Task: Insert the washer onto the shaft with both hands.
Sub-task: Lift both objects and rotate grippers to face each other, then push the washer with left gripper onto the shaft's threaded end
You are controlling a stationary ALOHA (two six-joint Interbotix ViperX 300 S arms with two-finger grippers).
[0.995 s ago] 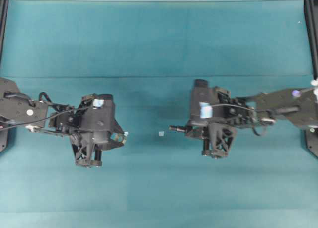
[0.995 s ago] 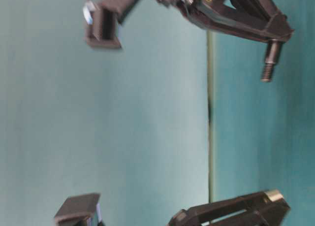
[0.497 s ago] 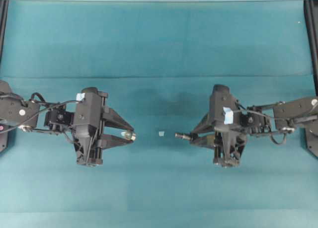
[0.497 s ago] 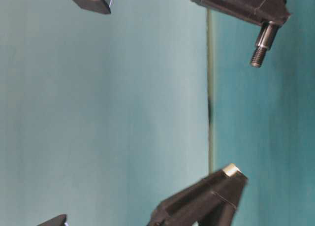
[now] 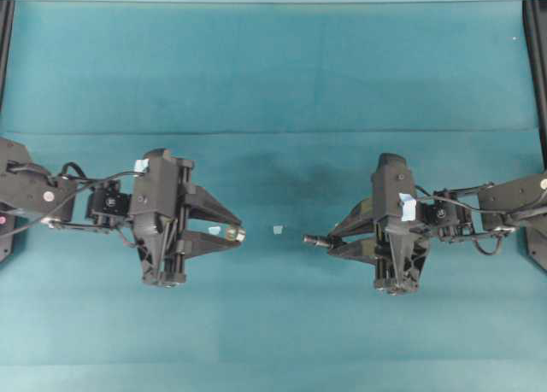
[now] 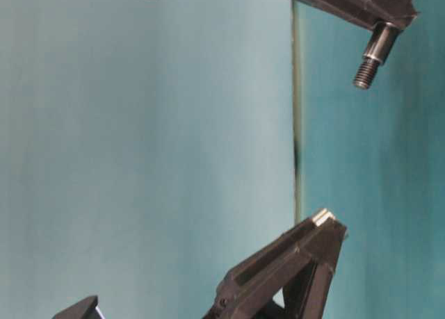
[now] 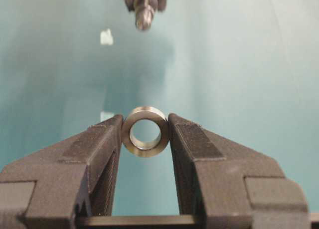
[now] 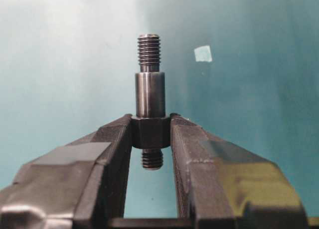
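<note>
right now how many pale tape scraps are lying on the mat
2: one tape scrap between the two grippers, another scrap under the left gripper's fingers. More may be hidden beneath the arms.

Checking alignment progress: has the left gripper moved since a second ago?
Yes. The left gripper advanced rightward toward the pale tape scrap, narrowing that gap.

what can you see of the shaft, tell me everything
The shaft is a short dark grey metal rod with stepped diameters: a threaded tip, a smooth wider barrel, a thick collar, and a short threaded stub behind it. The right end effector is shut on the collar, one finger on each side. It is held off the table, its threaded tip pointing toward the washer in the left end effector. A gap separates the two, so they do not touch.
</note>
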